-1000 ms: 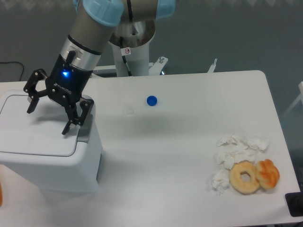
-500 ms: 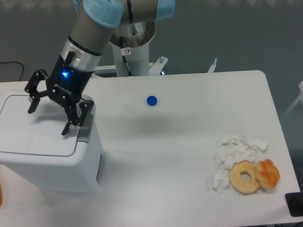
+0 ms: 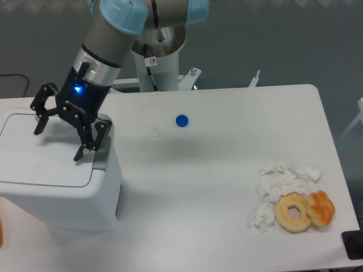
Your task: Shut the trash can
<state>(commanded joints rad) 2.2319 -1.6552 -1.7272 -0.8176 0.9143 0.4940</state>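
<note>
A: What is shown of the fingers (image 3: 86, 148)?

B: In the fixed camera view, they are spread apart and nothing is grasped. The gripper (image 3: 57, 139) is poised over the trash can (image 3: 57, 181), at nine o'clock on the table (image 3: 227, 187).

A: What might fail?

B: The grey latch tab (image 3: 103, 158) could be missed if pressure is applied off-centre, and the lid left unlatched.

A: How is the bin described?

B: White, boxy, rounded corners; the flat lid (image 3: 39, 153) appears lowered.
</note>
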